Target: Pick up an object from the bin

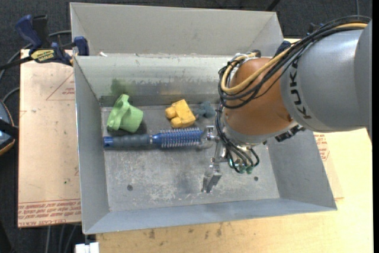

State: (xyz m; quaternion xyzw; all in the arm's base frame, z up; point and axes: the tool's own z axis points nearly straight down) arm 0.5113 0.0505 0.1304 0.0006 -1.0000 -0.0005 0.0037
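My gripper point(209, 182) hangs low over the bare floor in the middle right of the bin, its metal fingers pointing down with nothing seen between them. A blue hairbrush point(155, 140) lies flat to its upper left, bristle head toward the gripper. Behind the brush sits a yellow block toy point(180, 112). A green plastic cup-like toy point(124, 116) lies at the back left. A small grey-blue piece point(206, 108) rests near the back wall, just left of the arm's orange cover.
The arm with its orange cover and cables reaches in from the right and hides the bin's right part. Bare floor stretches along the bin's front and front left.
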